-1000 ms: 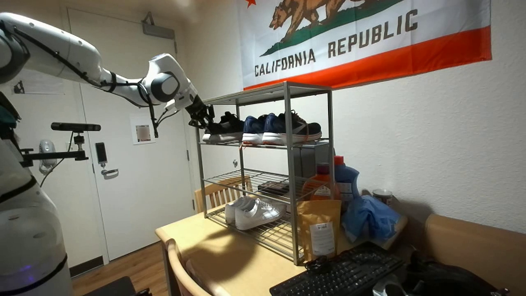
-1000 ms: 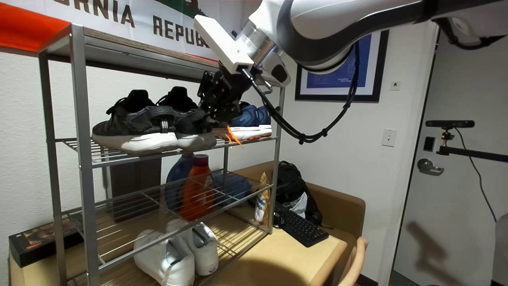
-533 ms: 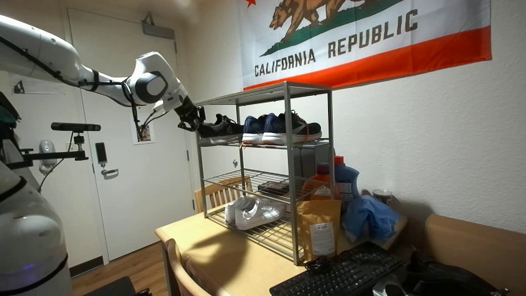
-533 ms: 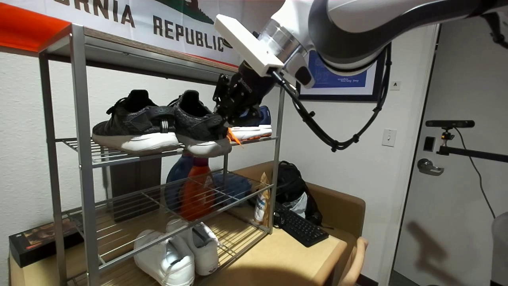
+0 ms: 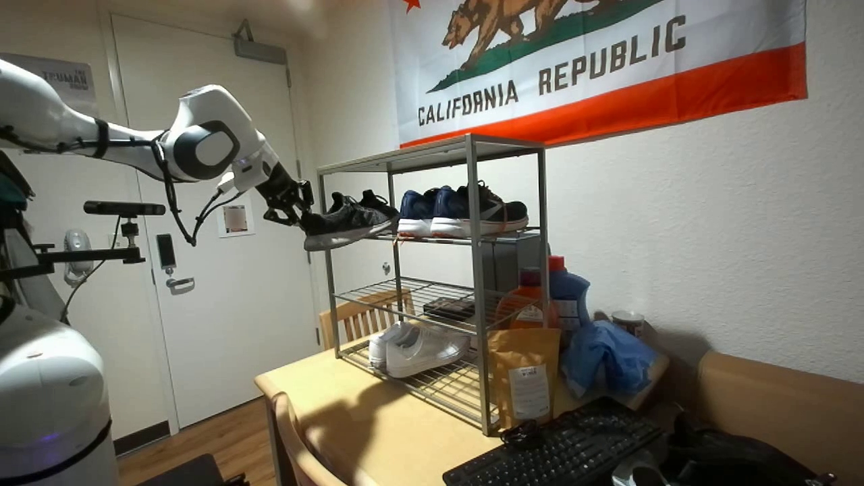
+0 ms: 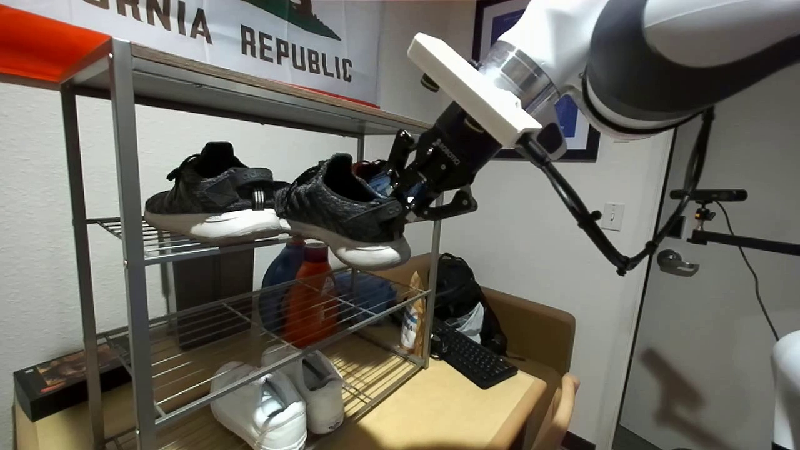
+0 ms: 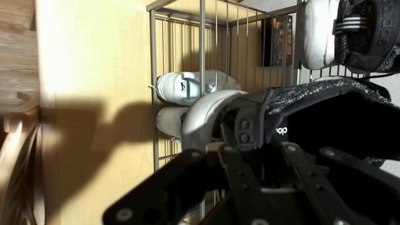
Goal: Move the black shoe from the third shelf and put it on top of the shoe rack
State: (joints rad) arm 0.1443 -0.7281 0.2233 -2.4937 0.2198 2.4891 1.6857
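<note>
The black shoe (image 5: 347, 224) is gripped at its heel and tilted heel-down. Its heel hangs out past the front edge of the third shelf (image 6: 215, 249), while its toe is still over that shelf, beside its mate (image 6: 212, 194). The black shoe also shows in an exterior view (image 6: 337, 215) and the wrist view (image 7: 248, 122). My gripper (image 6: 403, 203) is shut on the heel collar, one finger inside the opening and one behind the heel; it also shows in the wrist view (image 7: 261, 147). The shoe rack (image 5: 476, 304) has a flat top board (image 6: 250, 94) above the shoe.
Bluish dark shoes (image 5: 466, 209) stand on the same shelf. White shoes (image 6: 269, 400) sit on the lowest tier. The rack stands on a wooden table (image 7: 103, 62) with a keyboard (image 5: 560, 445) and a tan pouch (image 5: 526, 378). A flag (image 5: 607, 67) hangs on the wall behind.
My gripper has drawn back from the rack and slightly down, pulling the black shoe heel-first out over the shelf's front edge. The shoe has tilted heel-down. Its mate has not moved.
</note>
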